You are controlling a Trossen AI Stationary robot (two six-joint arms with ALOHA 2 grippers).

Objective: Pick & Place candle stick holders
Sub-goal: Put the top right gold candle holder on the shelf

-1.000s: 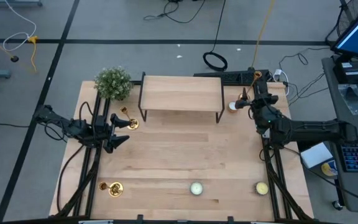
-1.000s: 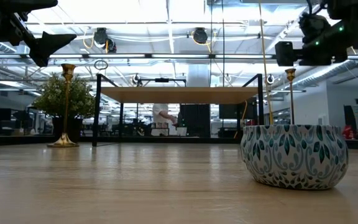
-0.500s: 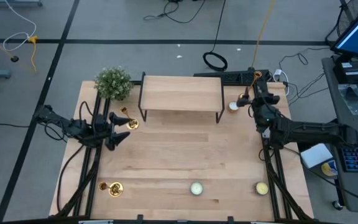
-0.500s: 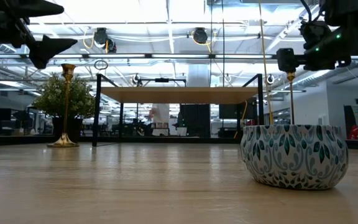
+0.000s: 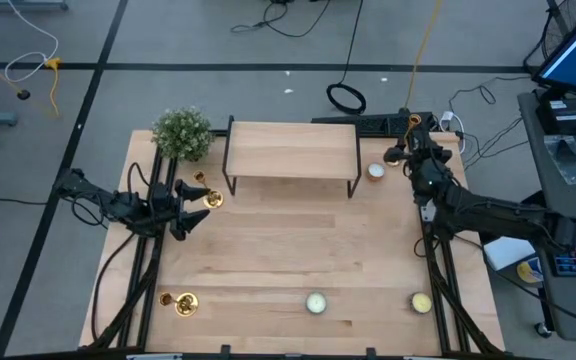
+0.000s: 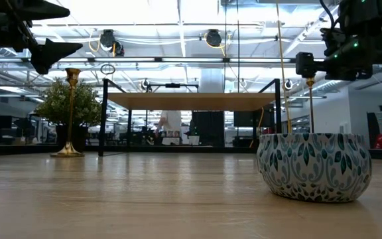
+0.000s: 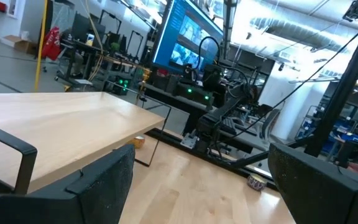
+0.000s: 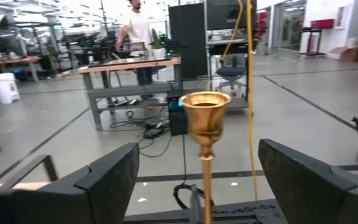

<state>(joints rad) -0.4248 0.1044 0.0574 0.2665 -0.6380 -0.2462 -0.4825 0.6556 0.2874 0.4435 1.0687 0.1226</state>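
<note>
Three gold candle stick holders show. One (image 5: 206, 196) stands on its round base by the plant; my left gripper (image 5: 188, 208) is open and empty just near-left of it, higher than its cup in the low view (image 6: 72, 74). A second (image 5: 180, 302) stands at the near left. The third (image 8: 205, 119) stands at the far right. My right gripper (image 8: 207, 180) is open, one finger on either side of its cup and stem, touching neither. It also shows in the high view (image 5: 404, 153).
A wooden riser (image 5: 292, 152) stands at the far middle, a green plant (image 5: 182, 133) at the far left. A white tealight (image 5: 376, 171) lies beside the right gripper. A tealight (image 5: 315, 302) and a patterned bowl (image 6: 314, 166) sit near the front edge.
My right gripper has gone toward the table's far edge, staying open, so that the far-right candle stick holder's top now stands between its fingers; the white tealight is uncovered. My left gripper has shifted slightly toward the holder by the plant.
</note>
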